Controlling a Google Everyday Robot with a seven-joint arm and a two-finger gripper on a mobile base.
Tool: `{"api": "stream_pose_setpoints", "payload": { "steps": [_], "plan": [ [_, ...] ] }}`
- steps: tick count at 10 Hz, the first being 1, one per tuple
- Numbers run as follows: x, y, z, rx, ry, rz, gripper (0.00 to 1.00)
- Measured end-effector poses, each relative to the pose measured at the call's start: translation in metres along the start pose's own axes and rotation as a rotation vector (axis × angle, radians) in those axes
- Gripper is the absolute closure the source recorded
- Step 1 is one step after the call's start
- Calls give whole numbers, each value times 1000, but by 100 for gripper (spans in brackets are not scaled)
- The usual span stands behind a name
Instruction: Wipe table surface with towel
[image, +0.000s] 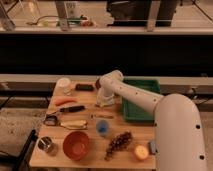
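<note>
While the arm reaches down at centre frame, the gripper (103, 98) sits low over the towel (106, 101), its claw fully closed, apparently pinching the pale cloth against the table surface (90, 125), just left of the green tray (141, 102). Wiping looks barely begun; most of the tabletop remains uncovered. Open room is scarce: a knife (71, 108), blue cup (102, 127) and carrot (65, 100) crowd the planks, leaving only short lanes.

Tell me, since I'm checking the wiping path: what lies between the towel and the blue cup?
In the camera view, a thin utensil lies on the table between the towel, where the gripper is shut, and the blue cup.
</note>
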Motion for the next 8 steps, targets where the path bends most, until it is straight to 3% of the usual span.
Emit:
{"api": "stream_pose_setpoints", "payload": {
  "steps": [3, 8],
  "plan": [
    [-13, 11, 2, -19, -17, -34, 100],
    [-12, 56, -11, -42, -20, -38, 100]
  ]
}}
